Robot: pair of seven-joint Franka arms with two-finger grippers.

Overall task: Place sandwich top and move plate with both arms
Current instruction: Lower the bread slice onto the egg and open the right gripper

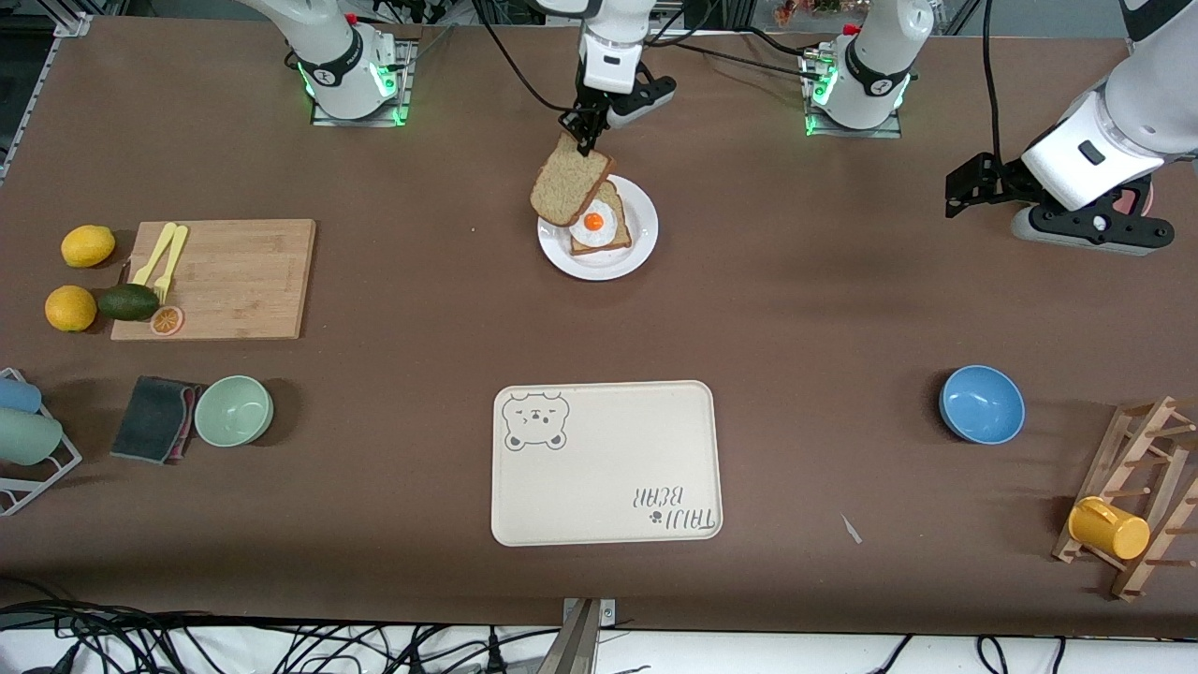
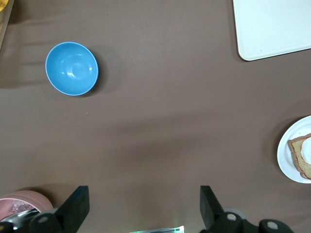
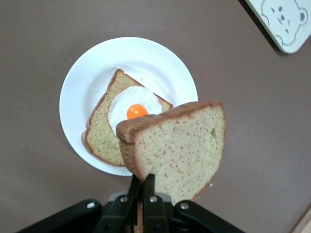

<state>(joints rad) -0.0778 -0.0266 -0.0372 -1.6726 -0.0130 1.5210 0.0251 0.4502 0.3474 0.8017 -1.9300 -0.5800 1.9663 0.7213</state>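
Tray point(image 1: 606, 463) sits bare nearest the camera; I have the top hanging over the plate, not yet set down.
My right gripper point(image 1: 586, 140) pinches the top point(image 1: 569, 184) by its edge, tilted above the egg slice point(image 1: 600, 221) on the plate point(image 1: 638, 258). My left gripper point(image 1: 969, 185) waits spread wide over the table at its own end. Left to do, I judge: lower and release the top, then shift the plate with both arms.

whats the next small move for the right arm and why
Probably lower the bread onto the egg slice: the right end effector holds it tilted just above the plate, partly over the egg, not yet resting.
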